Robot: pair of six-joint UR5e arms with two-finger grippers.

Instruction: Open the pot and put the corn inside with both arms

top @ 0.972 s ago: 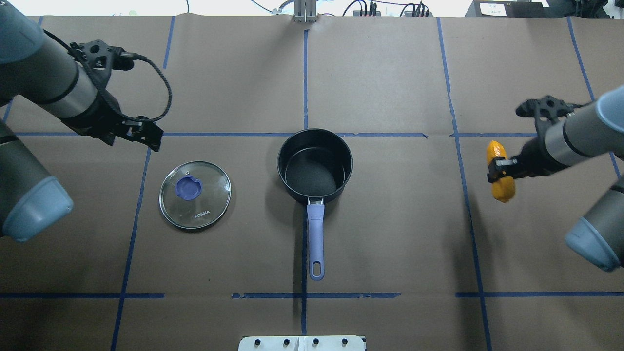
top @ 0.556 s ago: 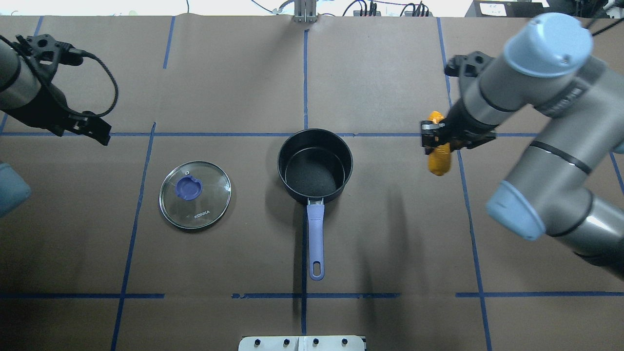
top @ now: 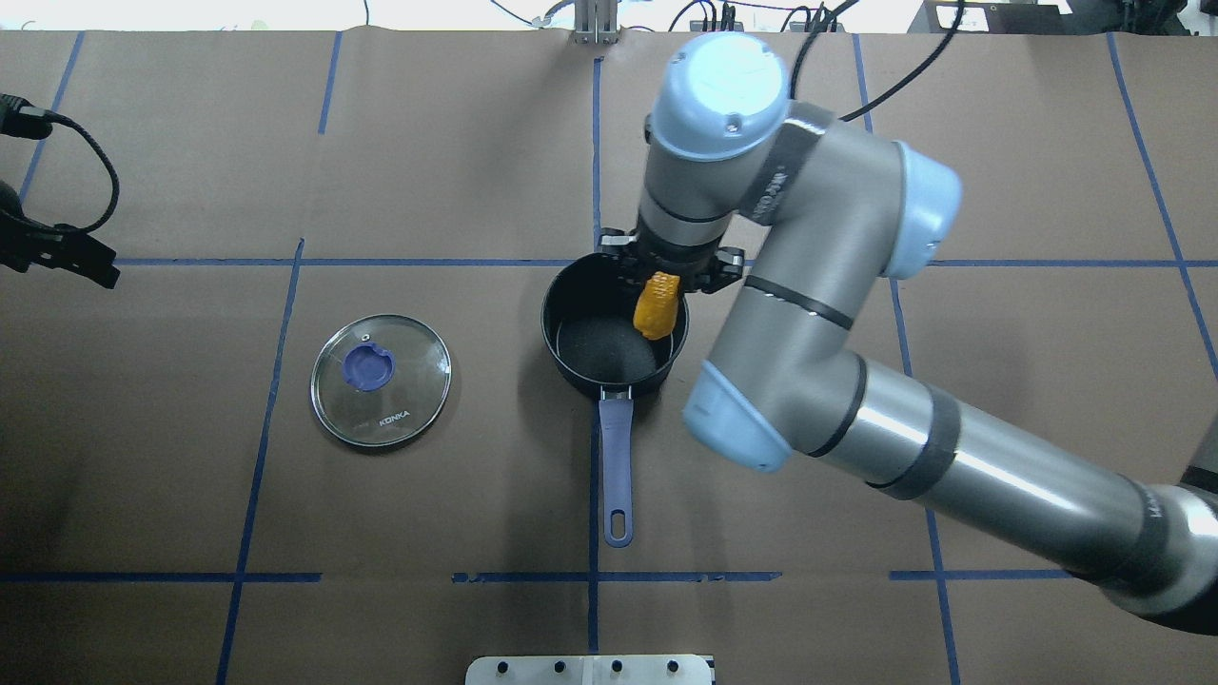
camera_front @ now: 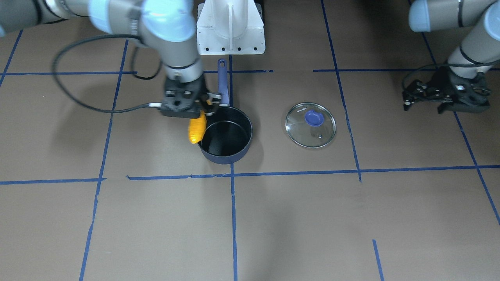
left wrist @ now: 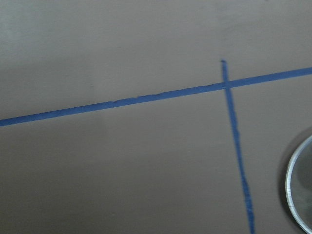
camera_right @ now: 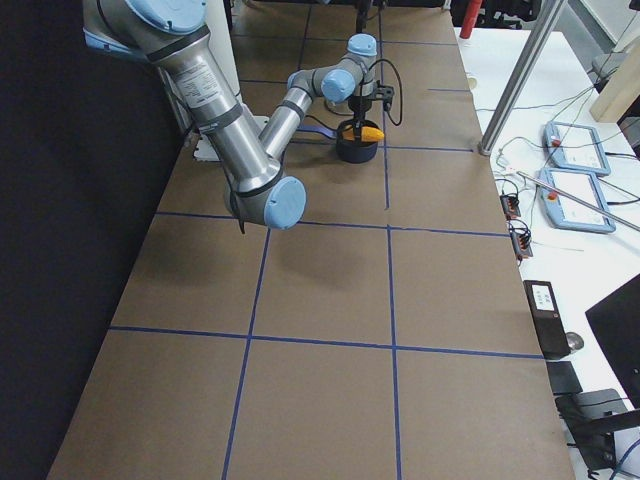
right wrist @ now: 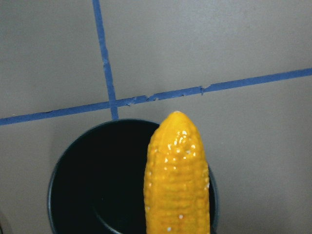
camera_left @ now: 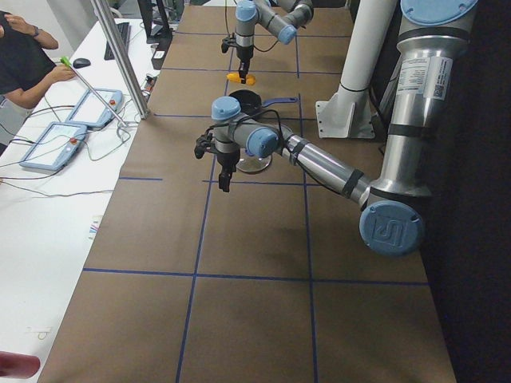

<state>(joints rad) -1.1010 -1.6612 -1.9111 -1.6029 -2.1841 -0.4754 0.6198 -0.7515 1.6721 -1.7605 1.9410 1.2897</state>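
Two arms are seen over the paper-covered table (top: 856, 457). Nearest the robot in the overhead view, the pot's handle (top: 617, 457) is pointed to 6 o'clock, with bare paper on either side. Beyond it the pot (top: 595, 357) is left uncovered. The corn (top: 657, 306) is held over the opening near the 2 o'clock rim, clamped in the right gripper (top: 664, 276). The lid (top: 381, 381) is laid flat at 9 o'clock, well apart. Farther off, at 10 o'clock, the left gripper (top: 95, 266) is hung over the table. Its fingers are parted.
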